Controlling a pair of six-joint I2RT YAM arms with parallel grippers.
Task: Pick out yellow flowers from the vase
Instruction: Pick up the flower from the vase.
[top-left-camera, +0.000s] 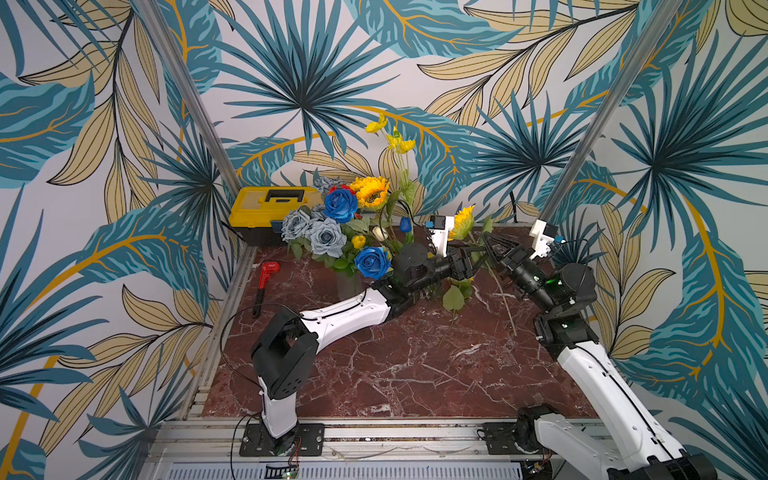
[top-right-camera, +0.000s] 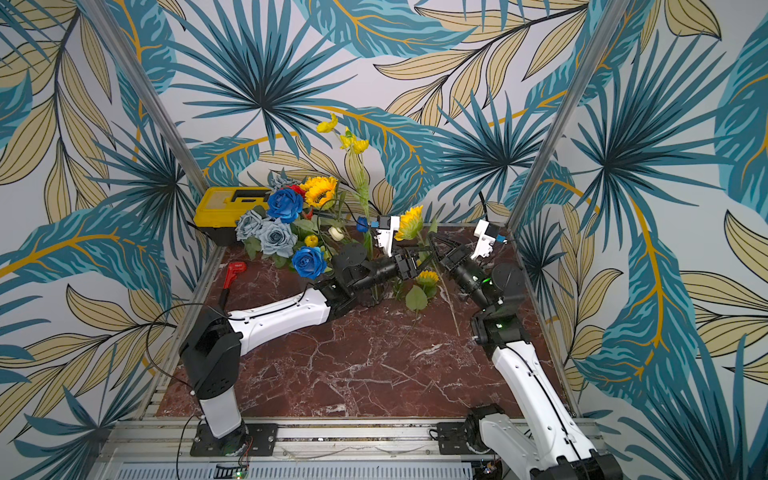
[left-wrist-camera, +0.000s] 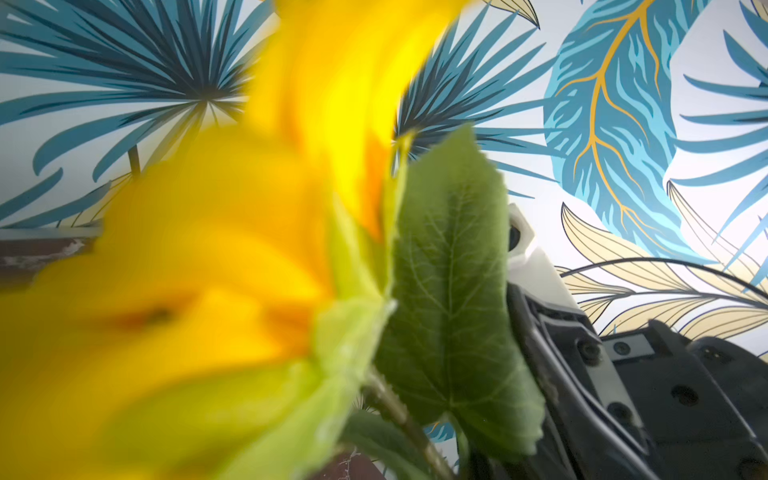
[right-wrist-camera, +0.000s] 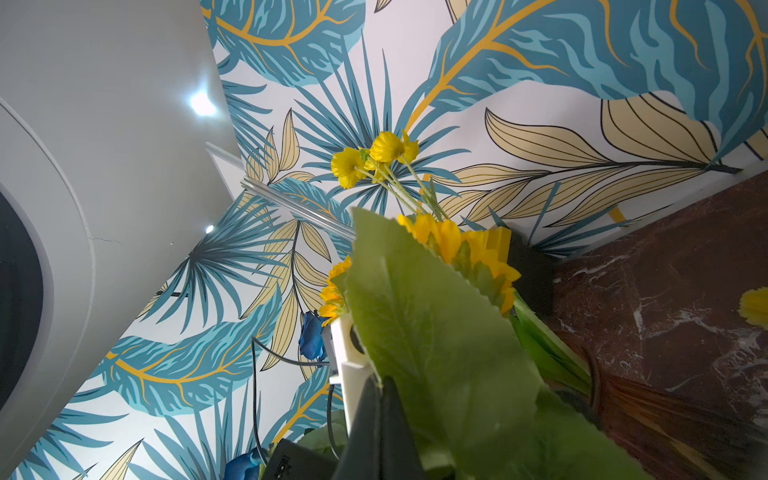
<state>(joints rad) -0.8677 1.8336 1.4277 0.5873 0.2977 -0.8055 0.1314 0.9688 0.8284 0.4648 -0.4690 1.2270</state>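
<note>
The sunflower (left-wrist-camera: 199, 257) is blurred in the left wrist view and cut off by its edges. A leaf (right-wrist-camera: 436, 332) covers the right gripper (right-wrist-camera: 380, 388) tips. The left gripper (top-left-camera: 478, 252) jaws are too small to read in top views. The vase (top-left-camera: 348, 286) sits mostly behind roses (top-left-camera: 372, 262), probably glass.

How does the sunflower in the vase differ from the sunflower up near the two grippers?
The vase sunflower faces the camera, showing its darker centre; the raised sunflower is turned sideways, centre hidden. The vase sunflower stands among roses; the raised sunflower stands apart from them. Both have yellow petals.
</note>
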